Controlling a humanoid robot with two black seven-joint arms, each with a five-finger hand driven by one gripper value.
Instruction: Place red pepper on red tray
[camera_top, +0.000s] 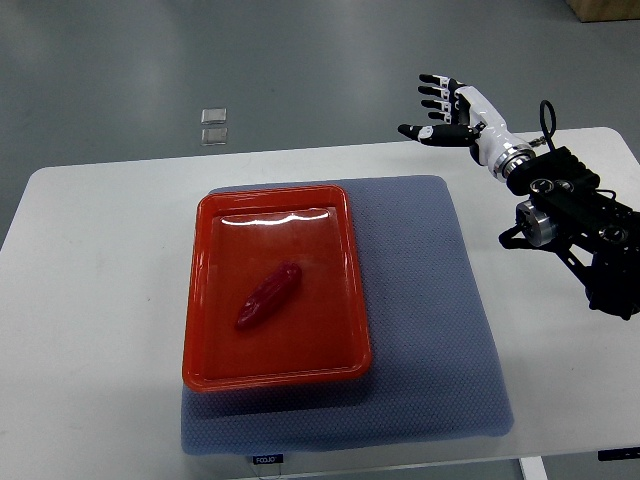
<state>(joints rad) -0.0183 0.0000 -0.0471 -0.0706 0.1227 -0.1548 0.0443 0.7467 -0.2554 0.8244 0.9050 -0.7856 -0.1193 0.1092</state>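
Bench (100, 300): white, smooth, rounded corners, spreading below and left of my robot hand.
Mat (440, 330): blue-grey, dimpled weave, soft-cornered rectangle lying on the bench, left of and below my robot hand.
Red tray (205, 290): glossy plastic, rectangular, raised rim, resting on the mat's left part, well apart from my robot hand.
My right robot hand (445, 110): white shell, black fingertips, fingers spread, holding nothing, raised past the bench's far edge.
Red pepper (268, 296): smooth, elongated, tapered, lying diagonally inside the red tray.

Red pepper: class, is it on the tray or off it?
On it. The red pepper lies inside the tray's rim, near the middle, untouched; the right robot hand is away, open.
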